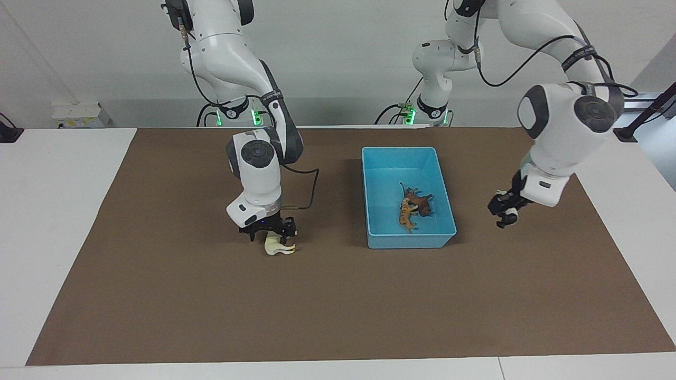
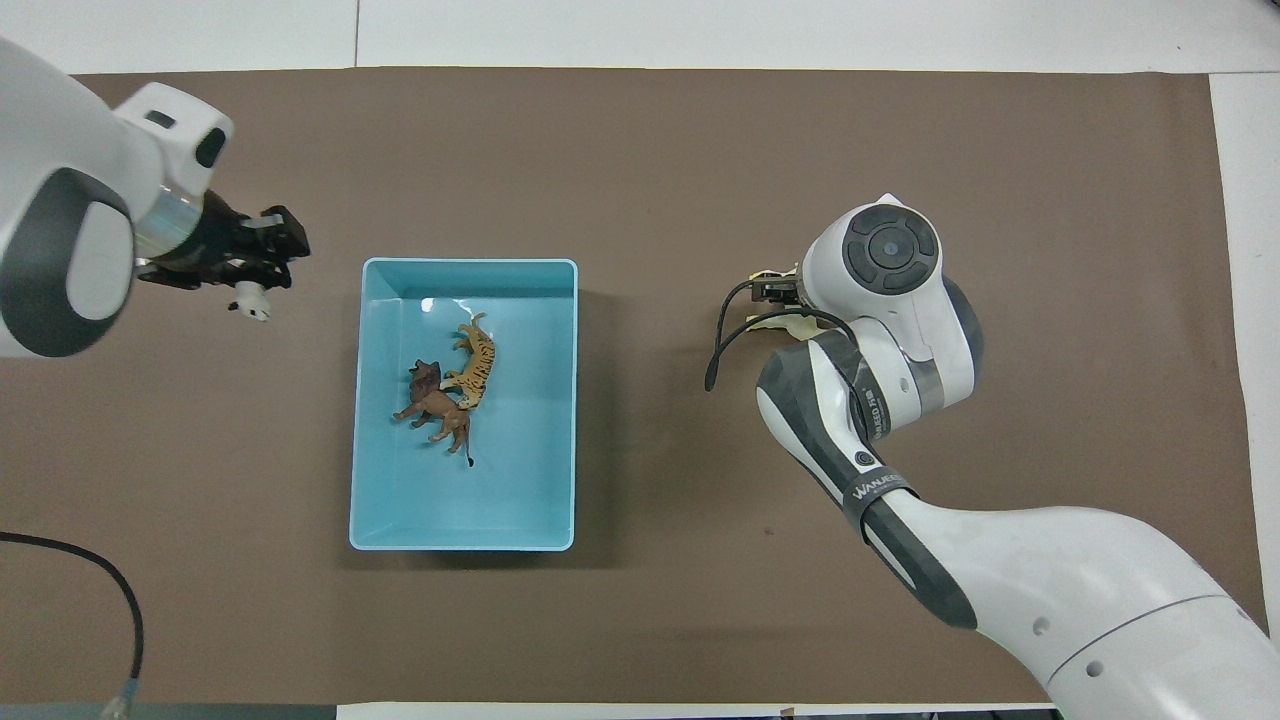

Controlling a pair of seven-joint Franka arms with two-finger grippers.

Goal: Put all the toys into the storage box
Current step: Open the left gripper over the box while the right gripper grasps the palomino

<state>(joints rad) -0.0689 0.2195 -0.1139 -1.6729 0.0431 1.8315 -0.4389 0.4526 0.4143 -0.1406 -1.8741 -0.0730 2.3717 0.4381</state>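
Observation:
The light blue storage box [image 1: 371,200] [image 2: 363,400] stands mid-table. In it lie the orange striped tiger [image 1: 405,214] [image 2: 478,360] and the brown lion [image 1: 421,203] [image 2: 436,406], touching each other. My left gripper [image 1: 506,212] [image 2: 262,270] is shut on the black-and-white panda [image 1: 510,217] [image 2: 251,304] and holds it in the air over the mat, beside the box toward the left arm's end. My right gripper [image 1: 273,232] is low over the mat toward the right arm's end, open at the cream-white horse [image 1: 278,246] [image 2: 772,321], which rests on the mat.
A brown mat [image 1: 338,306] [image 2: 640,150] covers most of the white table. The right arm's black cable [image 1: 311,192] [image 2: 715,350] loops out beside its wrist. The right arm's wrist hides most of its gripper in the overhead view.

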